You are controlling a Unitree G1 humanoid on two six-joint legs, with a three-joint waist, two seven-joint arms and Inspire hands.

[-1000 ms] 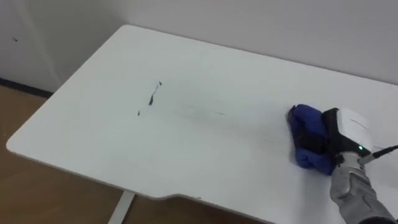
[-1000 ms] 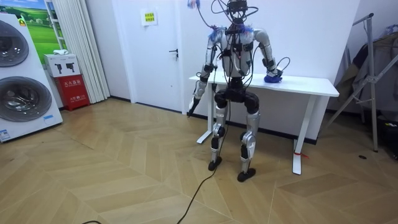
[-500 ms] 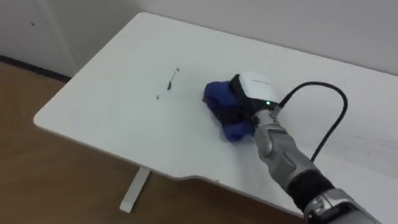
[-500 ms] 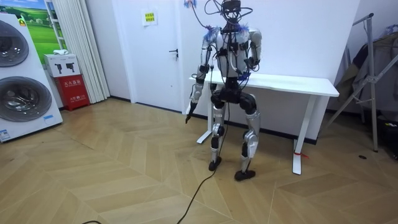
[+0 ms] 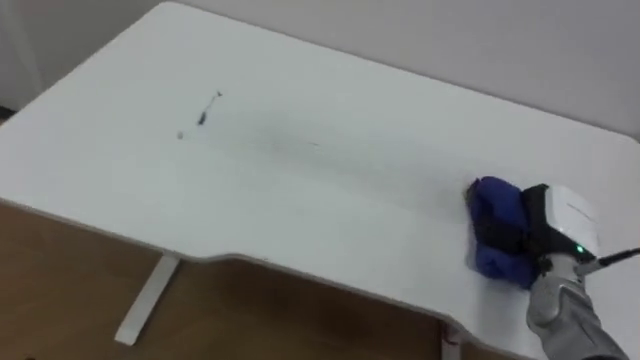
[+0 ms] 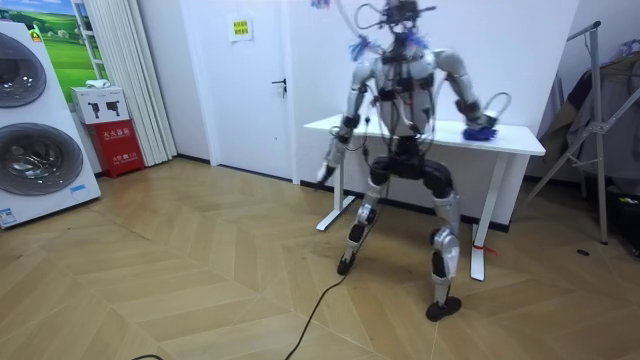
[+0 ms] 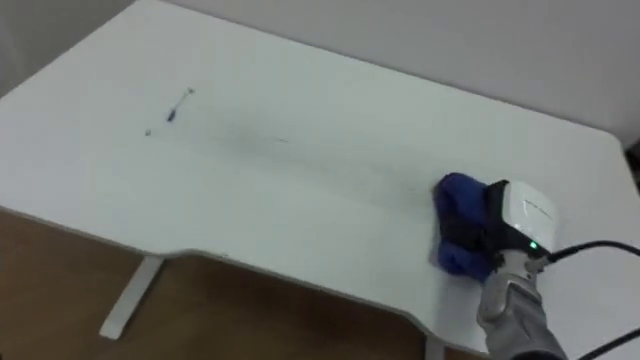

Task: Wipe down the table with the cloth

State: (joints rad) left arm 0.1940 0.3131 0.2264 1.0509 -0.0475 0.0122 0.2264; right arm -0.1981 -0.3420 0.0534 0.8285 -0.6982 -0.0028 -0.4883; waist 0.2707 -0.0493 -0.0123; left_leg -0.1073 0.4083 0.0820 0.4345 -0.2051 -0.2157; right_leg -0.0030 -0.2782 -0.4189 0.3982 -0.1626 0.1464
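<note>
One blue cloth (image 5: pixel 488 203) is on the table (image 5: pixel 300 200), and it sits far over at the right of the left eye view, bunched into a lump about midway between the front and back edges. On top of it is the right hand (image 5: pixel 562 222), coming in from the lower right corner, white back upward and dark fingers (image 5: pixel 506 236) curled down over the cloth, so it has a proper hold of it. Blue shows above and below those fingers, with the cloth pressed to the white top.

Look across to the upper left of that view: a few small dark marks (image 5: pixel 205 112) sit on the surface, well apart from the cloth. Between the two, a faint grey smear runs across the middle of the table. Wooden floor (image 5: pixel 60 280) shows under the front edge at the lower left, along with a white table leg (image 5: pixel 145 300).

Over to the room view: the robot stands at the table's front with legs set wide, body leaning toward the room view's right, its right arm stretched to the cloth near that end of the table. Its left hand (image 6: pixel 328 170) hangs low by the table's other end; whether those fingers are open, I cannot tell.
</note>
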